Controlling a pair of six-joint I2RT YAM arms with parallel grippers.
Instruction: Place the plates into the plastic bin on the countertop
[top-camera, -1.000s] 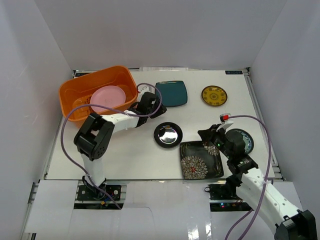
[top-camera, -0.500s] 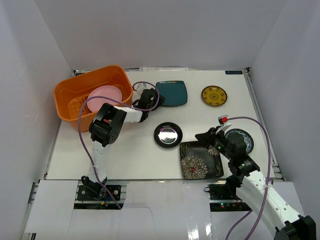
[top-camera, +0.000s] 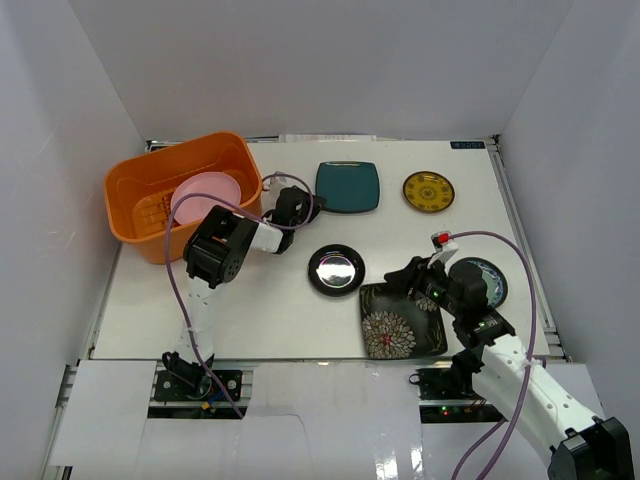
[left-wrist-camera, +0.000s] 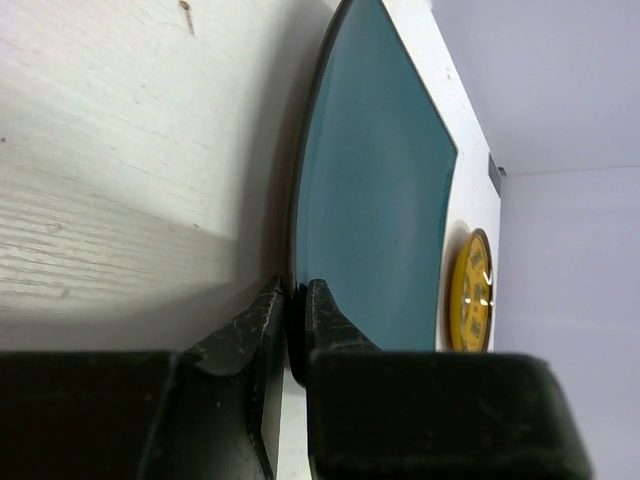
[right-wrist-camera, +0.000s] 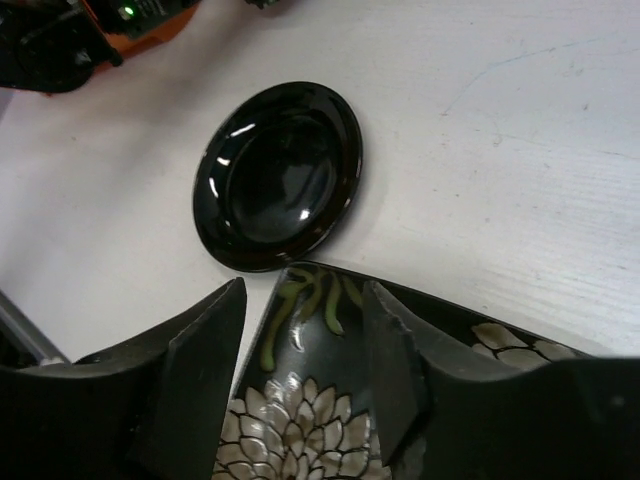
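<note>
Wrist cams: my left claw (left-wrist-camera: 291, 303) is pinching the rim of the teal plate (left-wrist-camera: 380, 210), right claw (right-wrist-camera: 302, 298) spread over the edge of the floral plate (right-wrist-camera: 300, 430), glossy black plate (right-wrist-camera: 278, 175) just beyond.

bin (top-camera: 125, 195): orange plastic, smooth
black plate (right-wrist-camera: 278, 178): glossy, mirror-like
floral plate (right-wrist-camera: 300, 420), beside black plate: glossy
teal plate (left-wrist-camera: 385, 210): smooth, soft sheen
countertop (left-wrist-camera: 110, 170): matt white, faintly grained

no legible text or markings
</note>
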